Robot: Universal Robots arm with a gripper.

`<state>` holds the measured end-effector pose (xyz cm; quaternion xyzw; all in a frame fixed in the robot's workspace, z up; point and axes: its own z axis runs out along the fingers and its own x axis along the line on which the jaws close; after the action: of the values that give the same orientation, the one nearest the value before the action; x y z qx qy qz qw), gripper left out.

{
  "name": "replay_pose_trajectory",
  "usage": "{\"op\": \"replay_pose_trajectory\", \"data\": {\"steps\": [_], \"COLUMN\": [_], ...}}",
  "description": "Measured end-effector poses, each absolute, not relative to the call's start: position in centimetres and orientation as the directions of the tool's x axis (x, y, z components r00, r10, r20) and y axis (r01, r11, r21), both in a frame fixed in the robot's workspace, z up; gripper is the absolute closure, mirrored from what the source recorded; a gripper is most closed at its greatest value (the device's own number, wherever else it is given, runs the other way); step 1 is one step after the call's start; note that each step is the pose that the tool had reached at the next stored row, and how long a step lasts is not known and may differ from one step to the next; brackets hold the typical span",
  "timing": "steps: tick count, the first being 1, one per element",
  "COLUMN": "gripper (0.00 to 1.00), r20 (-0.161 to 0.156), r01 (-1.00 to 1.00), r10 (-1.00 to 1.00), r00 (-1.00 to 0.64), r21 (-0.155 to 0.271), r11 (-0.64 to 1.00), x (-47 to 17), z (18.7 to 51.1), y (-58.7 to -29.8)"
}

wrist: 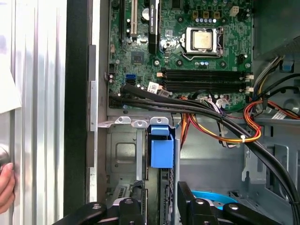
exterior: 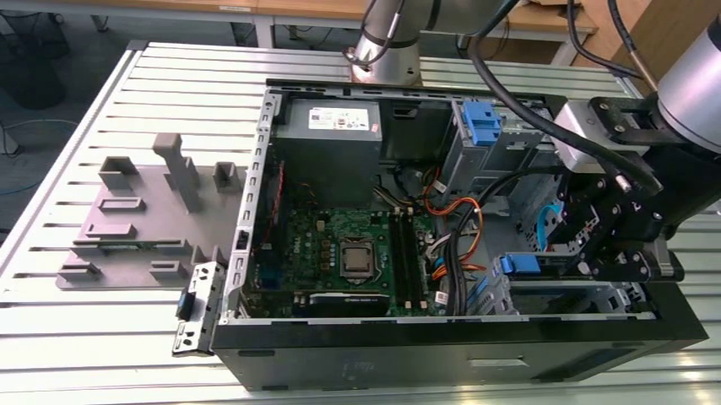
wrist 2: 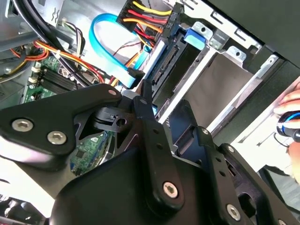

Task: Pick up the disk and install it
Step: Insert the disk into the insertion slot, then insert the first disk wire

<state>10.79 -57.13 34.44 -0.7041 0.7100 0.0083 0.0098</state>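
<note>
Disk stands on edge in a slot of the drive cage, beside the motherboard. Claw straddles it; whether it clamps the disk I cannot tell. It looks rigid, dense and shock-sensitive, with slick metal faces. Best held across the flat faces, clear of the connector edge.

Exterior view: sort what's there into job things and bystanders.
Job: hard disk in blue plastic carrier, edge-on in the metal drive cage; black tool close by it; open black computer case.
Bystanders: grey plastic fixture blocks on the slatted metal table; boxy grey power supply with white label; green motherboard; blue plastic bracket near the supply.
</note>
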Motion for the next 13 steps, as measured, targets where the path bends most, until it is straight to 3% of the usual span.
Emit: {"op": "replay_pose_trajectory", "data": {"steps": [13], "gripper": [0.58], "r20": [-0.026], "r01": [-1.000], "r10": [-1.000], "r00": [-0.008], "r21": [-0.005], "r11": [0.008], "x": [10.77], "z": [34.66], "y": [-57.13]}}
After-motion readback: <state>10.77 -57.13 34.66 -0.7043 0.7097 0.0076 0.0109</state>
